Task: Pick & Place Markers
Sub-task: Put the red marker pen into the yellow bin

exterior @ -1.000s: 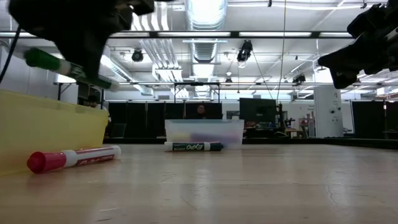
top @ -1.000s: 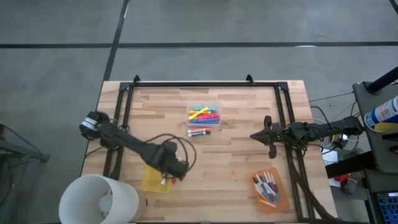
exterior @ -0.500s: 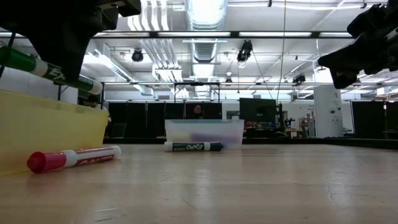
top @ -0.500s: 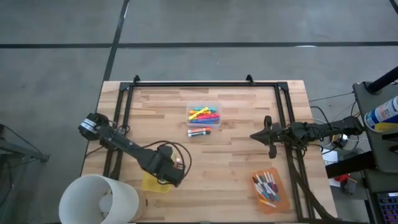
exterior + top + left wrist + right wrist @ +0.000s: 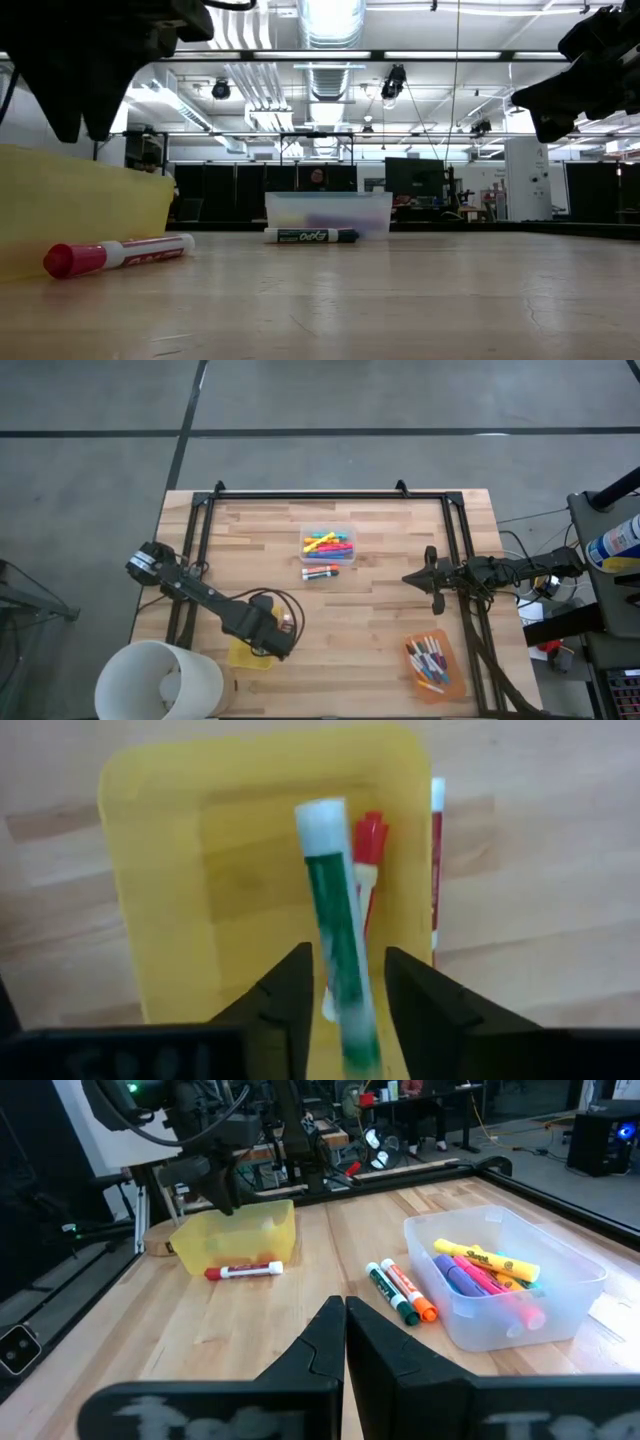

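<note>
My left gripper (image 5: 268,640) hangs open above the yellow bin (image 5: 160,870), fingers pointing down. A green marker (image 5: 335,910) with a white end shows blurred between and below the fingers, over the bin's floor and apart from both. The low view shows nothing between the fingers of the left gripper (image 5: 85,125). A red-capped marker (image 5: 368,845) lies in the bin. Another red marker (image 5: 115,253) lies on the table against the bin's outer wall. My right gripper (image 5: 345,1312) waits shut at the table's right side.
A clear bin (image 5: 328,543) with neon markers stands at the far middle, with two markers (image 5: 320,572) on the table before it. An orange bin (image 5: 433,665) holding several markers sits near right. A white round tub (image 5: 160,682) overlaps the near left corner.
My left gripper has carried the green marker toward the table's left edge, over the yellow bin, and has then opened. The marker has left the fingers and dropped down into the bin; the low view no longer shows it under the gripper.
</note>
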{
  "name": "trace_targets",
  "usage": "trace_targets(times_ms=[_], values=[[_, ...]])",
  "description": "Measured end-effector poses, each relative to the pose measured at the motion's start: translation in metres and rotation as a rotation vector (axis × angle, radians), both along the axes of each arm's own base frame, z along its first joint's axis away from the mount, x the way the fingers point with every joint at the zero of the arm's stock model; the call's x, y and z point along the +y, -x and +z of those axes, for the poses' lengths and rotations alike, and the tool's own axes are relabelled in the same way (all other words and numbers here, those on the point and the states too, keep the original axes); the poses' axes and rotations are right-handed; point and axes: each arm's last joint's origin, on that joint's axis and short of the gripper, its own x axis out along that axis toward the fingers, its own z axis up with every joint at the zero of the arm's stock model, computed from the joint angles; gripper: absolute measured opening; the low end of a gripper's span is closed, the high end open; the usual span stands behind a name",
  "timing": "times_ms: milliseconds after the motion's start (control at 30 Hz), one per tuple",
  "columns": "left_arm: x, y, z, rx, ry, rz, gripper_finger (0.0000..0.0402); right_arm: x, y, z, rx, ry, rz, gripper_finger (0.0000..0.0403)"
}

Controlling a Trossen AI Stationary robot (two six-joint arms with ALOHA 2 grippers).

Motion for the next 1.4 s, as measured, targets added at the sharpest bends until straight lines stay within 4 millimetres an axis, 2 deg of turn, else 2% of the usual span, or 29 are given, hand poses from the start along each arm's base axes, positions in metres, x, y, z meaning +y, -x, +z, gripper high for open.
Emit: trace_targets(times_ms=[167,333,500,600,733,900,1133,1267,1400], values=[[0.001,0.0,0.0,-0.007,-0.018,-0.019,0.0151,0.0,0.0,0.0,0.0,0.0,0.0,0.0009],[0.001,-0.005,0.001,-0.054,-0.021,-0.014,0.0159,0.0,0.0,0.0,0.0,0.0,0.0,0.0009],[-0.001,-0.026,0.005,-0.275,-0.047,-0.099,0.016,0.0,0.0,0.0,0.0,0.0,0.0,0.0009],[-0.004,-0.042,0.012,-0.472,-0.126,-0.163,0.016,0.0,0.0,0.0,0.0,0.0,0.0,0.0009],[-0.004,-0.059,0.025,-0.714,-0.246,-0.116,0.016,0.0,0.0,0.0,0.0,0.0,0.0,0.0009],[0.0,-0.078,0.032,-0.842,-0.249,-0.184,0.0161,0.0,0.0,0.0,0.0,0.0,0.0,0.0009],[0.001,-0.096,0.007,-0.767,-0.18,-0.225,0.0161,0.0,0.0,0.0,0.0,0.0,0.0,0.0009],[-0.004,-0.116,-0.008,-0.727,-0.083,-0.256,0.0161,0.0,0.0,0.0,0.0,0.0,0.0,0.0009],[-0.01,-0.14,0.005,-0.703,-0.031,-0.334,0.0161,0.0,0.0,0.0,0.0,0.0,0.0,0.0009]])
